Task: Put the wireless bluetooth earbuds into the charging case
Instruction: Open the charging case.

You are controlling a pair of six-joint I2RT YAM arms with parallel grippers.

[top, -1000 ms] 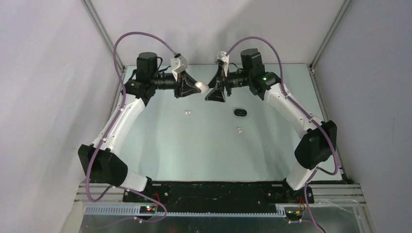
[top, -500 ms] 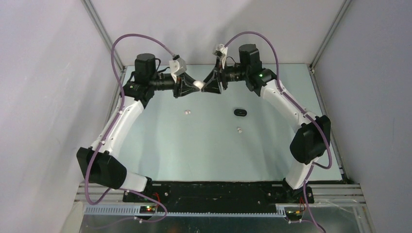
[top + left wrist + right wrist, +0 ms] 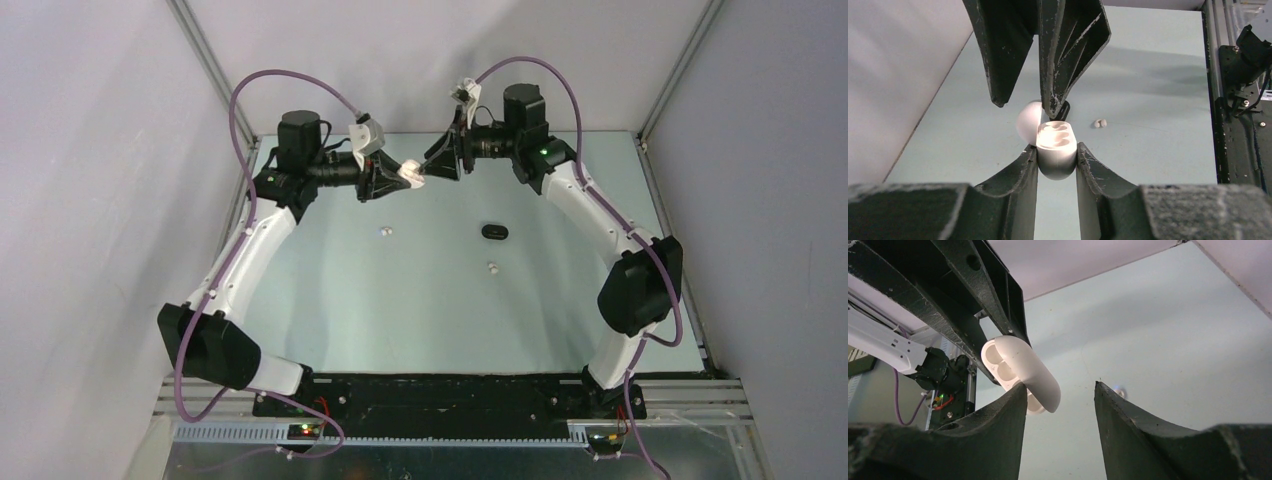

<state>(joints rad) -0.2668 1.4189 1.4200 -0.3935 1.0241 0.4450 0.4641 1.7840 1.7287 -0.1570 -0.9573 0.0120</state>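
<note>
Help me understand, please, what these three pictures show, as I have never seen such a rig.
These are two robot arms bolted to the near edge of a table, each ending in two-fingered jaws. The wide picture looks down from above: left arm on the left, right arm on the right. The other two come from cameras on each wrist, so the dark wedges along the bottom are that arm's own jaws. The left arm's jaws are closed on a white charging case, its lid flipped open and both wells empty. The right arm's jaws stand open right beside it. On the table lie a black oval case and two tiny white earbuds.
</note>
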